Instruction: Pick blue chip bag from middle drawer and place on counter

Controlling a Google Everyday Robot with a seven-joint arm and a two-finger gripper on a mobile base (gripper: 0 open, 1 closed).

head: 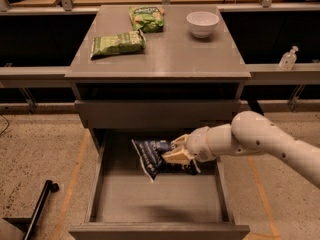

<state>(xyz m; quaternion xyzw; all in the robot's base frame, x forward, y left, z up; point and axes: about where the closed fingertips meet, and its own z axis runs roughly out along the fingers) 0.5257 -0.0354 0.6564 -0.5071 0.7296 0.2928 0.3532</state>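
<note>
Blue chip bag (150,156) gripped, held over the middle drawer (150,204)
The hand (176,154) is clamped on the bag's right edge; the bag hangs to its left, seemingly off the drawer floor. Pick looks made; next comes lifting up past the upper drawer front (157,114) to the counter (170,54) above.
</note>
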